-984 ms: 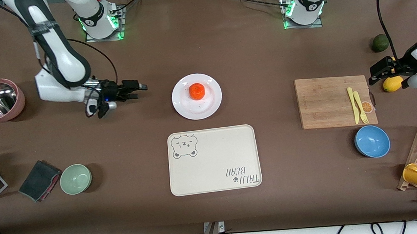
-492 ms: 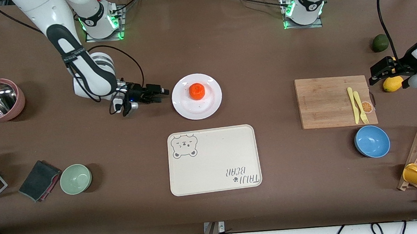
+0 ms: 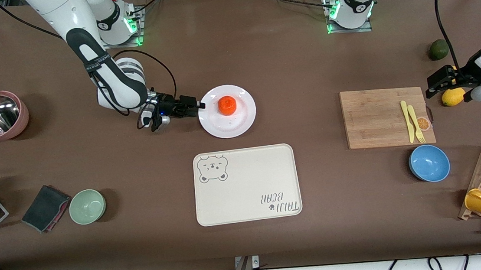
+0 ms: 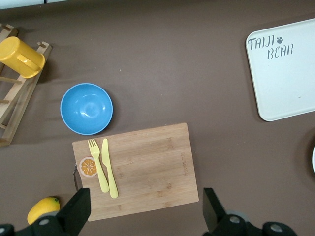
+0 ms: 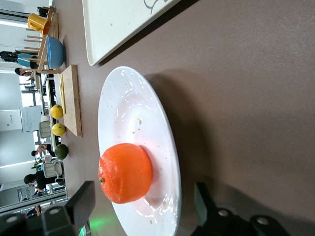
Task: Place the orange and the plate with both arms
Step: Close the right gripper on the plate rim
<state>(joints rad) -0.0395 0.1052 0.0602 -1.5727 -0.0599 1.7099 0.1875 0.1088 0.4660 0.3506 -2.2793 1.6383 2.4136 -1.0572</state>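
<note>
The right hand [image 3: 200,105] sits low at the rim of the plate [image 3: 243,121], on the side toward the right arm's end of the table [image 3: 286,61]. Its two fingers [image 5: 74,209] stand apart with the plate's edge between them, one above the rim and one below, not yet pinched down on it. The orange [image 3: 227,105] lies on the plate just ahead of those fingertips, near the middle of it, and is touched by neither finger.

The left hand [image 4: 142,216] waits open, up in the air over the end of the wooden board [image 3: 384,116] nearest the lemon [image 3: 452,97], well away from the plate.

The main risk, as I judge it, is the orange. It is round and loose on a glossy, shallow plate, so if the right hand lifts by one edge the plate will tip away from the hand and the fruit could roll off onto the table. A thin rim held by two narrow fingers may also slip or twist, more so with the fruit's weight on it. The upper finger could nudge the orange if it pushes further in before closing. If the fingers shut too high or too low, the rim could skid out and push the plate away across the table instead of being caught.
</note>
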